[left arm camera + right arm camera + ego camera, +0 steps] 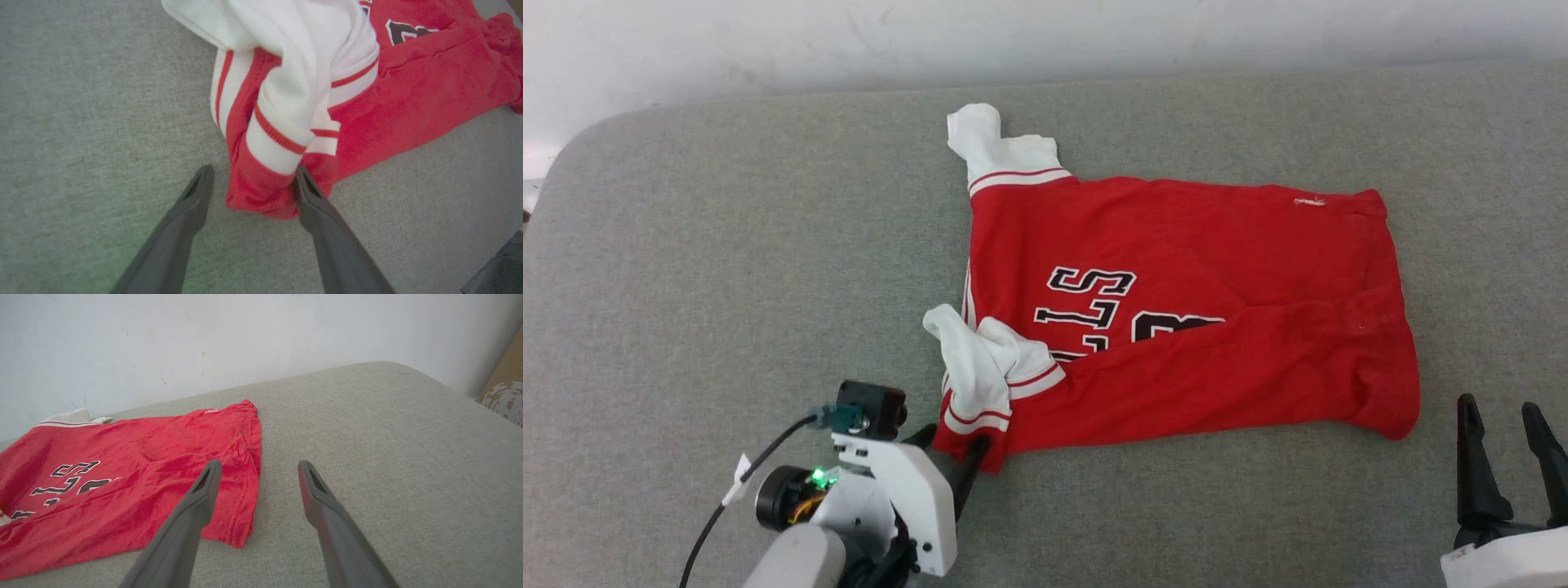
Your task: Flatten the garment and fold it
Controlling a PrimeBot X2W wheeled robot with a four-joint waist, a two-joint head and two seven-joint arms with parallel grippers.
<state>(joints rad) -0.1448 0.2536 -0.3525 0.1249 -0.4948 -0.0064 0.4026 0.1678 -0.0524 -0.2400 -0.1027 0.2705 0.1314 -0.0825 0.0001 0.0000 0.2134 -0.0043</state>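
The garment (pixel 1192 245), a red jersey with black white-outlined letters, lies sideways on the grey surface, its lower part folded up over the lettering. One white sleeve (pixel 996 147) sticks out at the far left, and the other (pixel 980 359) is bunched at the near left. My left gripper (pixel 954 441) is open at the near left corner. In the left wrist view the garment's (pixel 429 90) red corner sits between the fingers of the left gripper (pixel 253 177), touching the right one. My right gripper (pixel 1499 406) is open and holds nothing, just right of the hem corner; the right wrist view shows this gripper (pixel 259 465) beside the garment (pixel 143 445).
The grey padded surface (pixel 727 245) runs wide on every side of the jersey but the far one, with a rounded corner at the far left. A white wall (pixel 1013 33) stands behind it. A brown cardboard box (pixel 504 396) is beyond the surface's right edge.
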